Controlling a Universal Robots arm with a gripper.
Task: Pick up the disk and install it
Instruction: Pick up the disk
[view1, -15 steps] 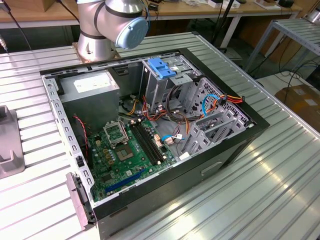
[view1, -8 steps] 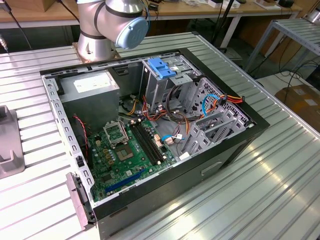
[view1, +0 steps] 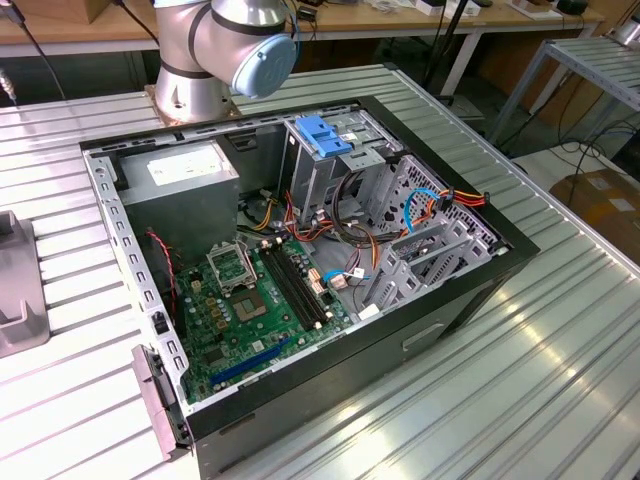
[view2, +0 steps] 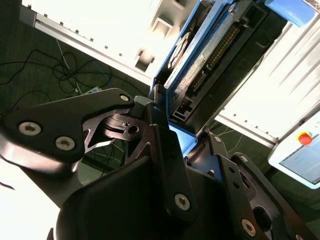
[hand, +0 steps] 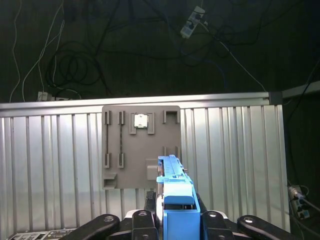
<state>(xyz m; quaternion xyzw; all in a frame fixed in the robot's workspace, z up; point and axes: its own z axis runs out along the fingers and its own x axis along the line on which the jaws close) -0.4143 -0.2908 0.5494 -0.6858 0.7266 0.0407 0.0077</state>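
Your gripper (hand: 176, 222) is clamped on the disk (hand: 172, 175), held edge-on by its blue rails, with a grey plate (hand: 125, 150) on the ribbed surface (hand: 50, 165) beyond.

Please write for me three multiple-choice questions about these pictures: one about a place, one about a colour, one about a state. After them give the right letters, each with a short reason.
1. In the first wrist view, what lies beyond the held disk?
A. a green motherboard
B. a grey plate on the ribbed metal table
C. a cardboard box

2. What colour are the disk's side rails?
A. red
B. yellow
C. blue

3. How is the gripper?
A. shut on the disk
B. open above the disk
C. shut on a cable

Answers:
1 B: the grey plate lies flat on the ribbed table, past the disk's far end.
2 C: the rails along the disk's edges are bright blue.
3 A: in both wrist views the black fingers clamp the disk from both sides.
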